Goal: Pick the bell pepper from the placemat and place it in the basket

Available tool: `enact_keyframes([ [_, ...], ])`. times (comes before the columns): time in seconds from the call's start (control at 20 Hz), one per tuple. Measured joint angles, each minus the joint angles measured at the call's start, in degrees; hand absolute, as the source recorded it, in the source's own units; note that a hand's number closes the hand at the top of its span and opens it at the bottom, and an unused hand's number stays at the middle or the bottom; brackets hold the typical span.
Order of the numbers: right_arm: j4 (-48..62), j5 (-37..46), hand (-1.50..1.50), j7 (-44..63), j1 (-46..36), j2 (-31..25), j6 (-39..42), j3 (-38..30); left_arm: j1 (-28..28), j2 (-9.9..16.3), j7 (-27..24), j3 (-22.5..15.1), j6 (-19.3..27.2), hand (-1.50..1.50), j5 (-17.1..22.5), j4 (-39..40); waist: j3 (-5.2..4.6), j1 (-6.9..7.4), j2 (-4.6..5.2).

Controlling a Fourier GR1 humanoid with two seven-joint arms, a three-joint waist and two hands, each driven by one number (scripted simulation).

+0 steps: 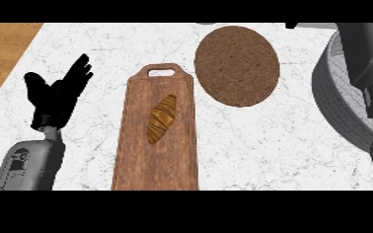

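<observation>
Placemat point(238, 66) at 1 o'clock bare — bell pepper not visible. Basket point(336, 98) at 3 o'clock, right forearm over it; right hand unseen. Left hand point(62, 91) at 9 o'clock, released, resting. Transfer likely under way — placement unconfirmed.

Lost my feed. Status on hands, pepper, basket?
Left robot hand open, resting at left. Right robot hand unseen. No pepper on round placemat. Basket at right edge.

One head view looks steeply down onto the counter point(255, 143).
</observation>
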Motion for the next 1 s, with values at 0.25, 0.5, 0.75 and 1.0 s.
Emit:
enact_keyframes([
  [0.25, 1.1, 1.9, 1.5, 0.3, 1.8, -1.4, -0.7, -2.2, -0.2, 0.5, 0.4, 0.9, 0.1, 0.0, 0.3, 0.7, 0.06, -1.09, -0.37],
  [0.5, 1.5, 2.5, 1.5, -0.8, 5.0, -1.7, -2.4, -4.1, 0.9, 0.8, -0.6, 1.8, -0.1, 0.0, 0.7, 1.1, 0.09, -2.18, -0.85],
  [0.75, 0.7, 1.6, 1.5, -2.9, 8.1, -1.6, -5.8, -6.6, 1.7, 0.3, -0.4, 1.6, 0.6, 0.0, 0.3, -0.1, 0.13, -2.62, -1.07],
  [1.0, -0.6, 1.3, -1.5, -4.4, 11.9, -2.8, -9.5, -9.0, 2.3, 0.8, -1.1, 2.2, 0.0, 0.0, 0.6, 0.4, 0.12, -3.0, -1.04],
])
